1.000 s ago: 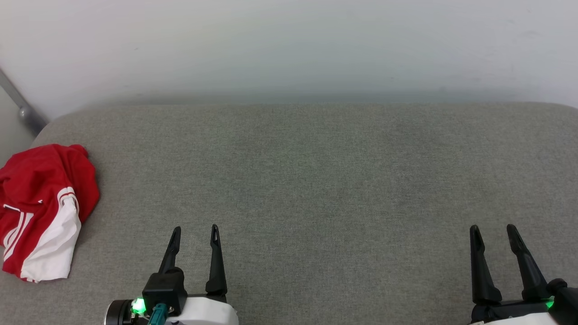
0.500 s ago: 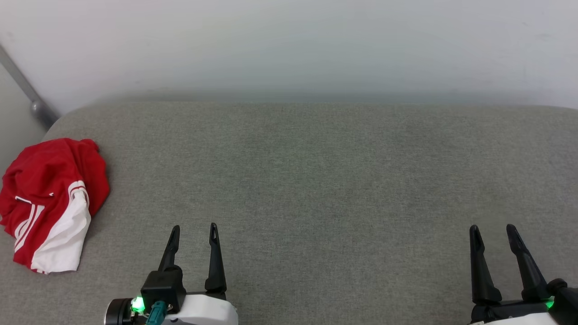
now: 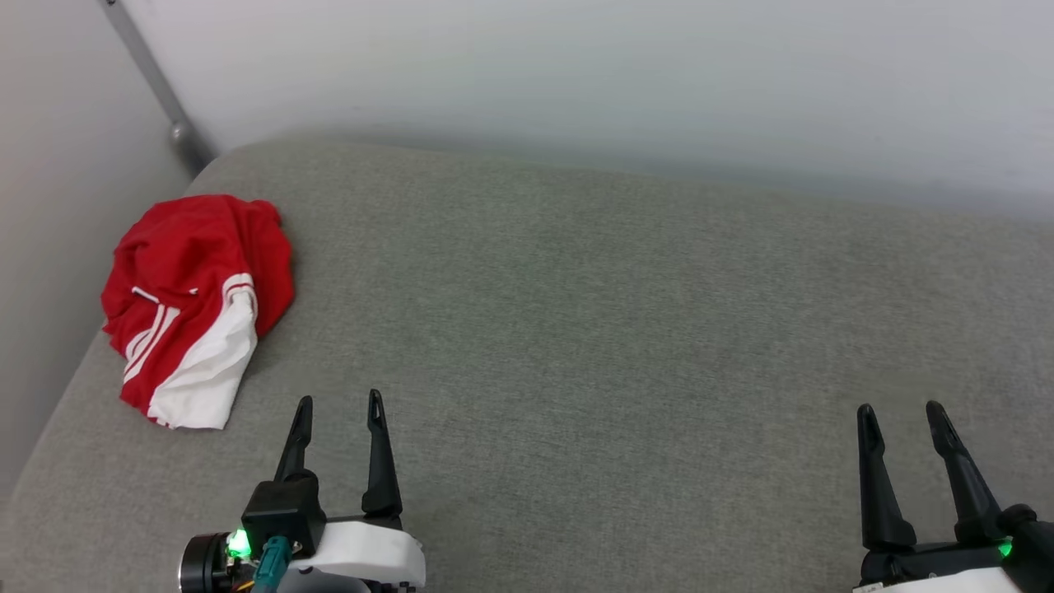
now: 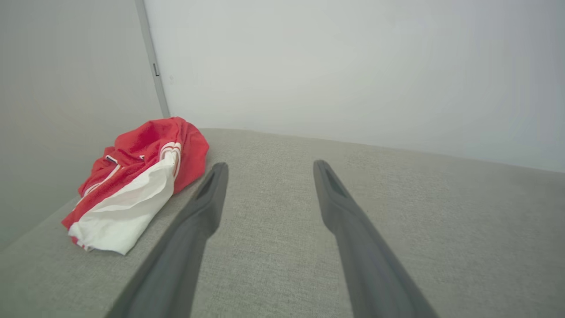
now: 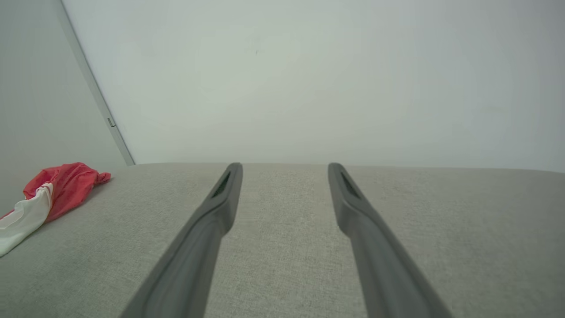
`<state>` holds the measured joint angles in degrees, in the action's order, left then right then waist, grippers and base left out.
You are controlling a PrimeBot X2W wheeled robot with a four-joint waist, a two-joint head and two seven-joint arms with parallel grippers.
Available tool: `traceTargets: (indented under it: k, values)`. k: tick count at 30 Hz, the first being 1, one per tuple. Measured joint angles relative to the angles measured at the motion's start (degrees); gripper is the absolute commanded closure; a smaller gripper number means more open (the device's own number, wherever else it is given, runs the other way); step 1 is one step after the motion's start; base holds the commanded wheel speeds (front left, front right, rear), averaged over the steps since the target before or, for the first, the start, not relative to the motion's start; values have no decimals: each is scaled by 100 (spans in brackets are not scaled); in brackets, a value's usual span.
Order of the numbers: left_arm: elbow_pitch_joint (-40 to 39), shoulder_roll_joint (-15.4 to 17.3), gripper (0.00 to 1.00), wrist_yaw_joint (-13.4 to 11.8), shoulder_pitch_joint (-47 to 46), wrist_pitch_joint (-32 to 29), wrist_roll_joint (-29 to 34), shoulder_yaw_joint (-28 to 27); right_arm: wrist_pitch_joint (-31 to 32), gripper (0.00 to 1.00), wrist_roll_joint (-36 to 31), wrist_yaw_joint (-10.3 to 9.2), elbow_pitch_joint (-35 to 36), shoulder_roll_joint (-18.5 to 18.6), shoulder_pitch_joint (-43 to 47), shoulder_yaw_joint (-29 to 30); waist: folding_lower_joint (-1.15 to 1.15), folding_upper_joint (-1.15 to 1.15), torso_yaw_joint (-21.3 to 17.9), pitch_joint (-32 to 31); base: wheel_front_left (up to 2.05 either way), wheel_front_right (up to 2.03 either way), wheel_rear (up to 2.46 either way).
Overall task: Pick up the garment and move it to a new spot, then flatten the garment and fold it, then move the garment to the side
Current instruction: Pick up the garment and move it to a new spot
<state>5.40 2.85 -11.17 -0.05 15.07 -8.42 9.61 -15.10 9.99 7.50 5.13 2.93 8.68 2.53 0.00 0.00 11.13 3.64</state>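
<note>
The garment lies bunched, its writing seemingly hidden.

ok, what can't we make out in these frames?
Garment, head view: crumpled, so its own folds hide any print and its full shape.
Garment, right wrist view: cut off by the left edge.
Right hand, head view: base cut off by the bottom edge.

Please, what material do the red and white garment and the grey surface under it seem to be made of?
Garment: probably a soft, thin knit textile with a matte finish. It lies crumpled in loose folds, and its white part drapes limply.
Grey surface: seemingly a woven upholstery cloth, matte. A fine weave shows close up, and the corner looks rounded and padded.
</note>
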Motion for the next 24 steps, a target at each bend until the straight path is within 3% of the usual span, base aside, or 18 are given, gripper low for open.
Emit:
traceTargets:
  k: [24]
  values:
    - [-90,2,0,-240,68,0,-202,-263,1,0,-260,0,45,0,-29,-83,0,0,1791,117,0,0,0]
